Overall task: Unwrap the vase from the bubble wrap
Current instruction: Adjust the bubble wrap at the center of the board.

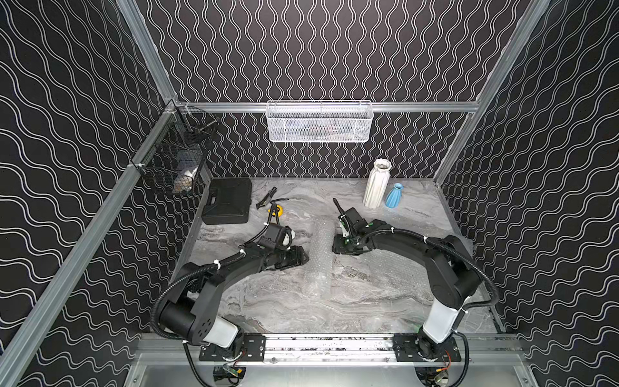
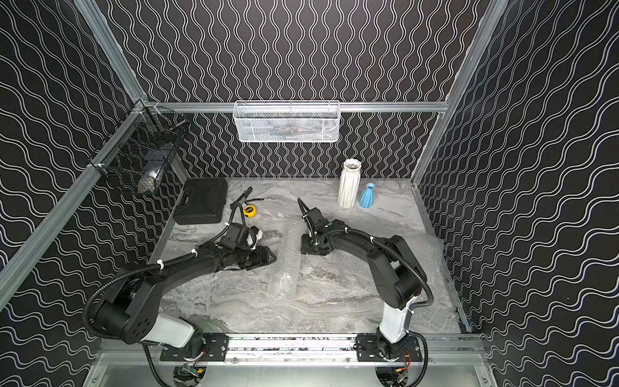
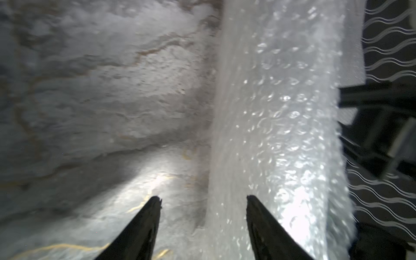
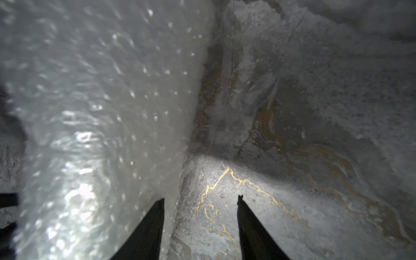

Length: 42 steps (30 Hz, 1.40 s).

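The bubble wrap (image 1: pixel 321 258) lies as a long whitish roll down the middle of the marble table, seen in both top views (image 2: pixel 289 261). No vase shows through the wrap. My left gripper (image 1: pixel 306 258) sits low at the roll's left side. In the left wrist view it (image 3: pixel 202 198) is open, one finger over the bubble wrap (image 3: pixel 281 112), the other over bare table. My right gripper (image 1: pixel 334 247) is at the roll's right side. It (image 4: pixel 201 198) is open, one finger against the edge of the bubble wrap (image 4: pixel 101 101).
A tall white ribbed pot (image 1: pixel 377 184) and a small blue pot (image 1: pixel 394 196) stand back right. A black case (image 1: pixel 227 200), a black tool (image 1: pixel 266 197) and a yellow tape measure (image 1: pixel 277 211) lie back left. A flat bubble sheet (image 1: pixel 412 268) lies under the right arm.
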Each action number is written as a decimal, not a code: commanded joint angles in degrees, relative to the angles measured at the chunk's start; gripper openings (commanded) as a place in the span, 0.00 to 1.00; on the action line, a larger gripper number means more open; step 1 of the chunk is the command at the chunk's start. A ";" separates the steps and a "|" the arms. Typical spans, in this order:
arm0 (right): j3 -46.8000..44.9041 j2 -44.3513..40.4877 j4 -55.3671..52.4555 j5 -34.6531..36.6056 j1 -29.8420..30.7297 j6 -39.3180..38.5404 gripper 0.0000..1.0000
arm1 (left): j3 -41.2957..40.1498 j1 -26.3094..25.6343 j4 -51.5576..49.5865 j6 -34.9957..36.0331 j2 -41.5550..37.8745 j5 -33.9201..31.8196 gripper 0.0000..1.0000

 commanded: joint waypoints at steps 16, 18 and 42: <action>-0.83 -7.48 -5.00 5.12 0.14 -2.95 0.63 | 1.13 -2.49 1.78 0.72 -0.12 2.03 0.64; -1.67 -10.08 -4.93 3.57 0.19 -3.71 0.64 | 1.44 -2.46 1.58 0.98 -0.18 2.12 0.64; 1.25 -8.47 -8.98 8.32 12.90 -7.76 0.69 | 1.43 -2.68 3.18 1.08 0.74 4.68 0.63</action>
